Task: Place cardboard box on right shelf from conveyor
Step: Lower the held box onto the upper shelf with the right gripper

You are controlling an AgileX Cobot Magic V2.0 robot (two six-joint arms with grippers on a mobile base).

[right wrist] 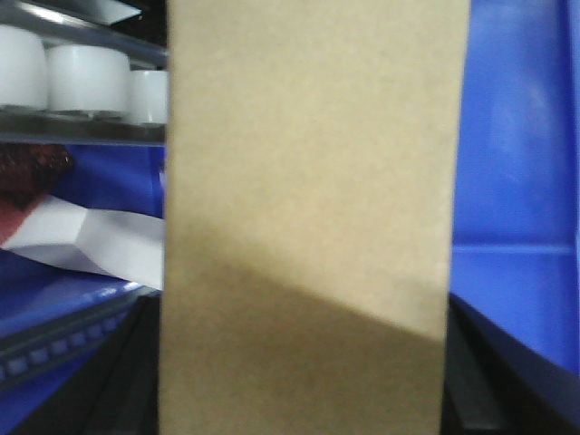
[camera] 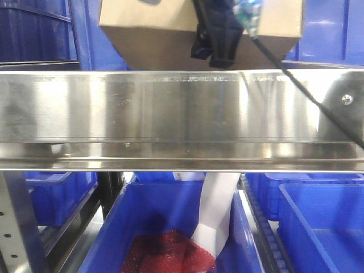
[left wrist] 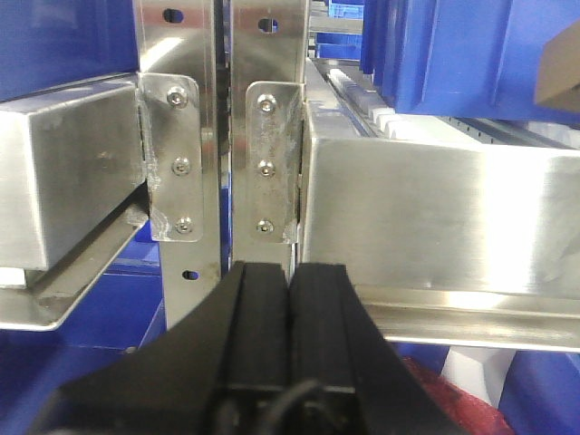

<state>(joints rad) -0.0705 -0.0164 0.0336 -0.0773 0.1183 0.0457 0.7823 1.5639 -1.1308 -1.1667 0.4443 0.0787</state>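
Cardboard box [camera: 153, 40]: held just above the steel front lip of the right shelf [camera: 170, 108], right gripper [camera: 219, 48] clamped on it; front view. Right wrist view: box face [right wrist: 308, 208] fills the frame between dark fingers [right wrist: 476, 381], blue bin [right wrist: 517, 181] behind. Left wrist view: left gripper [left wrist: 290, 299] with pads pressed together, holding nothing, facing the steel uprights [left wrist: 263, 118]. Conveyor out of sight

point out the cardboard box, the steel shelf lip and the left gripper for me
cardboard box [camera: 153, 42]: front view, on its tan front face, left of the gripper.
steel shelf lip [camera: 170, 105]: front view, middle of the brushed front band.
left gripper [left wrist: 289, 299]: left wrist view, at the seam between its black tips, jaws together.
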